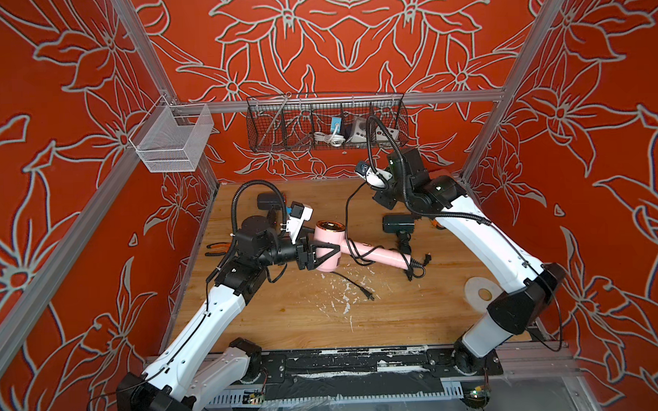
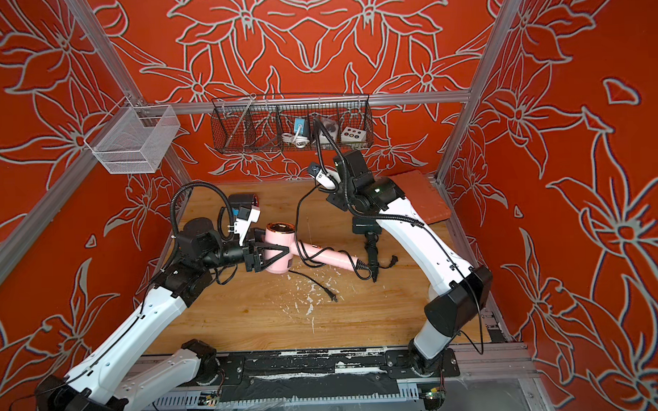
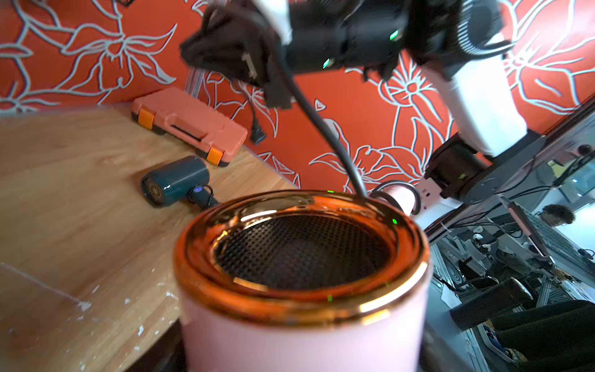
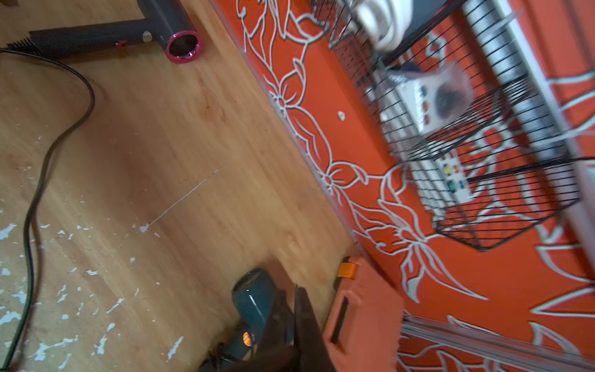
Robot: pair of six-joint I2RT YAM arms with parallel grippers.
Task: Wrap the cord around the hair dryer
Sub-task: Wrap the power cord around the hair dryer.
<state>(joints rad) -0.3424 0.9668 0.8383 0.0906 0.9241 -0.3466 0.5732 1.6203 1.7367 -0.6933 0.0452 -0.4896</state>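
The pink hair dryer [image 1: 374,254] lies tilted over the wooden table, its gold-rimmed head [image 3: 302,254] filling the left wrist view. My left gripper [image 1: 323,251] is open around that head, holding it, a black finger on each side. The black cord [image 1: 347,213] loops around the handle, then rises to my right gripper [image 1: 374,189], which hangs above the table's back and is shut on it. In the left wrist view the cord [image 3: 325,132] runs taut from the right gripper [image 3: 277,95] down behind the dryer head. In the right wrist view the shut fingers [image 4: 304,319] show, but the held cord is hidden.
A dark teal dryer [image 1: 398,224] lies under the right arm, beside an orange case [image 3: 190,125]. A black dryer [image 4: 154,32] sits at the back left. A loose cord with a plug [image 1: 360,288], pliers [image 1: 218,250] and a white disc [image 1: 481,289] lie on the table. Wire baskets [image 1: 326,122] hang on the back wall.
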